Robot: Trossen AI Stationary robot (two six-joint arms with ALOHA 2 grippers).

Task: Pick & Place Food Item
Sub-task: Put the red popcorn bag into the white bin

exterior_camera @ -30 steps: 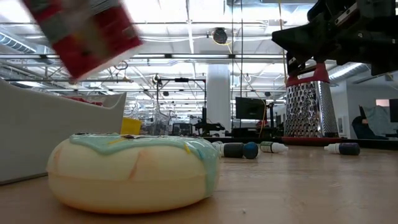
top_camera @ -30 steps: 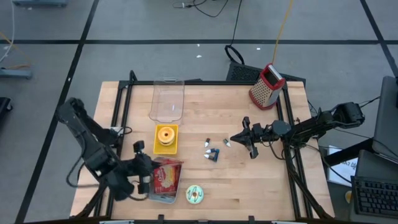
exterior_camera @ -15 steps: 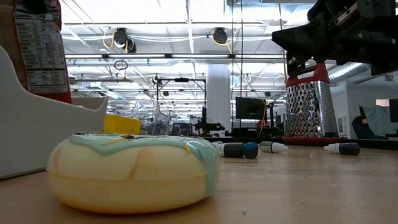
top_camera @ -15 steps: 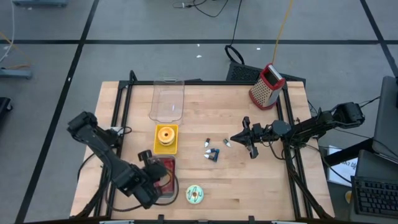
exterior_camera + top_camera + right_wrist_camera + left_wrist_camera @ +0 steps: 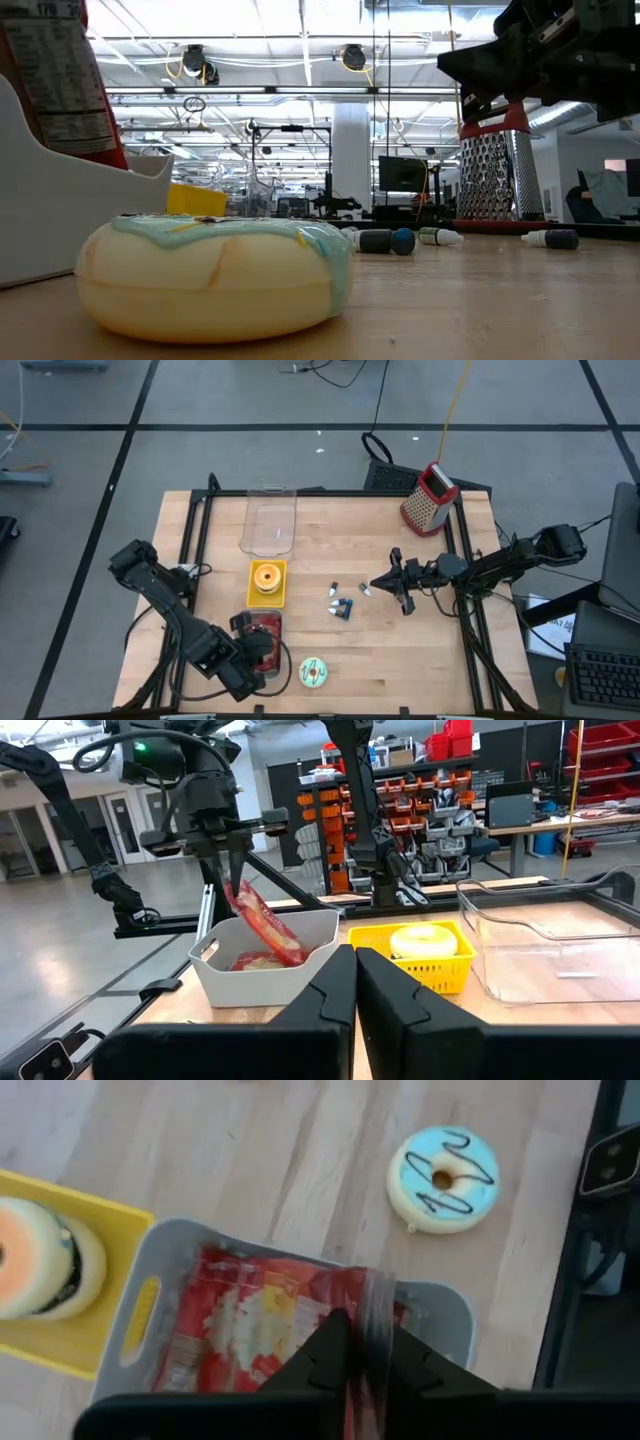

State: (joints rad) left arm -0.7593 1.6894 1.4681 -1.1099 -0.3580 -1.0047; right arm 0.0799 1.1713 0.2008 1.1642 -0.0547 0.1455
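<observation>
While it hangs over the grey plastic bin (image 5: 262, 650):
Left gripper (image 5: 252, 647): fingers starting to let go of the red crinkly snack bag (image 5: 262, 1320), which sits tilted inside that bin.
Right gripper (image 5: 385, 582): pressed together, holding nothing, well right of the bin.
Blue-iced doughnut (image 5: 314, 673): just right of the bin.

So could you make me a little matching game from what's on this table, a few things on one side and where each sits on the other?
Things:
1. red snack bag
2. blue-iced doughnut
3. orange-topped doughnut
4. red-handled grater

Places:
A. in the yellow basket
B. at the table's far right corner
C. in the grey bin, under the left pincer
D. bare on the wood, beside the grey bin

Pairs: 1-C, 2-D, 3-A, 4-B
</observation>
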